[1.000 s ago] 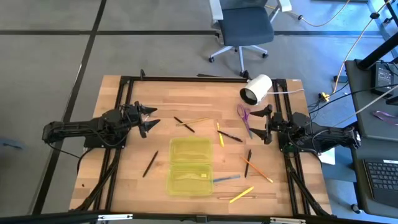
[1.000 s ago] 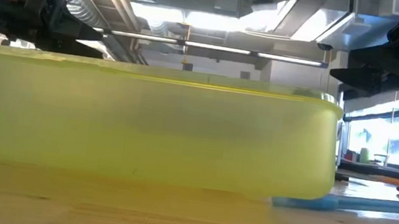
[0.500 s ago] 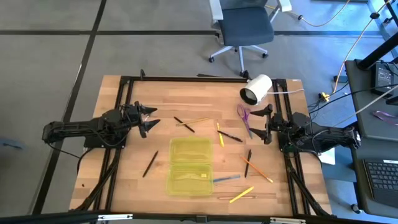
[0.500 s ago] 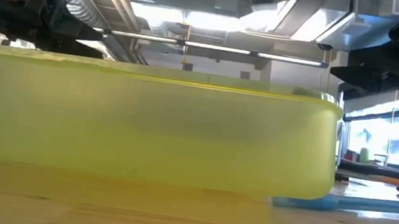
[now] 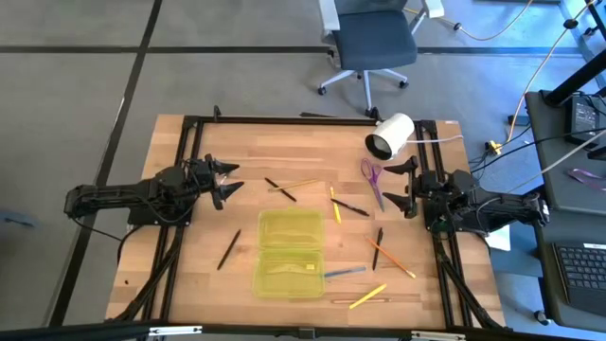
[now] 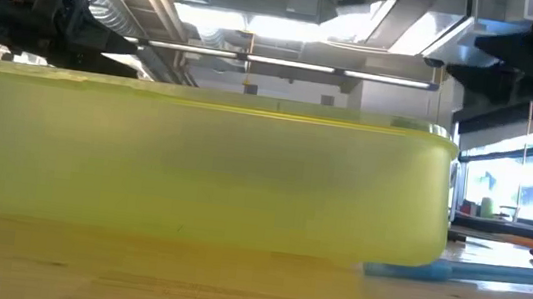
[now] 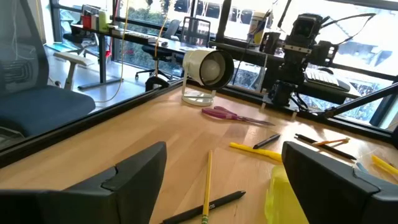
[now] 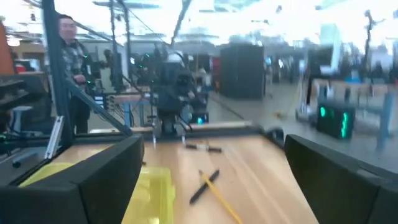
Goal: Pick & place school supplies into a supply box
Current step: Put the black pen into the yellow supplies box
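Our left gripper (image 5: 225, 180) is hanging with its fingers spread wide and holding nothing, out at the left side of the table (image 5: 189, 275). Our right gripper (image 5: 406, 188) is likewise standing wide open and empty at the right side, just beside the purple-handled scissors (image 5: 372, 179).

We are judging the task as barely started: nearly every supply is lying loose on the wood. A black pen (image 5: 229, 249) is lying left of the supply box (image 5: 289, 252); a black pen and a yellow pencil (image 5: 305, 183) are lying beyond it; more black, yellow and orange ones are scattered to its right, and a blue pen (image 5: 344, 273) is touching its right edge. Whether anything is lying inside, we cannot tell.

The box is sitting open at the middle of the near half of the table, between the 2 arms, flat, translucent and yellow-green. A white cylinder (image 5: 391, 135) is lying at the far right corner.
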Controlling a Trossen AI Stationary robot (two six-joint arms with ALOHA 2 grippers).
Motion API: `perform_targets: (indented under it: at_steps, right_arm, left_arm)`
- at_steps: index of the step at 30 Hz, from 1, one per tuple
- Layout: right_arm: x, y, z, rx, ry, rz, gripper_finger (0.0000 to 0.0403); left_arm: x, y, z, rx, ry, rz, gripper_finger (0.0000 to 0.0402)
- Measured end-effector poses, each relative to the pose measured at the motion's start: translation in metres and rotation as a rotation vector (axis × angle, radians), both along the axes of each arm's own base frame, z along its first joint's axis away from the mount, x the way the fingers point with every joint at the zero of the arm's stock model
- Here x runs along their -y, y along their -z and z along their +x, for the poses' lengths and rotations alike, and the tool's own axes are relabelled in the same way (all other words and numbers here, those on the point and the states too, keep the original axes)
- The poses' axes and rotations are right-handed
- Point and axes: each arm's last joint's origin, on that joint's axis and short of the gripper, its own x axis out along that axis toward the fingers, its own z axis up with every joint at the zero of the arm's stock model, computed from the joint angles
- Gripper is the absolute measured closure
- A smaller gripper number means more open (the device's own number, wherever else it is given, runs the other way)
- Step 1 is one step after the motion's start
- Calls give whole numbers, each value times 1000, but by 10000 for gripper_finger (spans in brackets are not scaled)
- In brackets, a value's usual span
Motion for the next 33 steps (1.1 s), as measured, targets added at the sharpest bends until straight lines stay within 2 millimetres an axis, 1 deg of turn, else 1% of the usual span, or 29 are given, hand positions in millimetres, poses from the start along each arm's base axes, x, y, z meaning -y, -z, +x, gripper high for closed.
perform_targets:
  at_steps: [2,5,15,18,21,26,33]
  right_arm:
    - [0,-4,-1,8,6,-20,12]
    - [0,-7,-2,16,15,6,12]
    - [0,-6,-1,3,14,15,12]
    - [0,-4,-1,-23,15,17,12]
    - [1,3,0,-89,37,22,12]
    - [3,13,0,-187,92,88,12]
    - [3,13,0,-197,106,39,12]
  left_arm:
    - [0,0,0,0,0,0,90]
    - [0,0,0,1,0,0,90]
    - [0,0,0,5,0,1,90]
    - [0,0,0,5,0,1,90]
    - [0,-1,0,5,0,1,90]
    - [0,0,0,5,0,1,90]
    - [0,0,0,28,-2,-60,90]
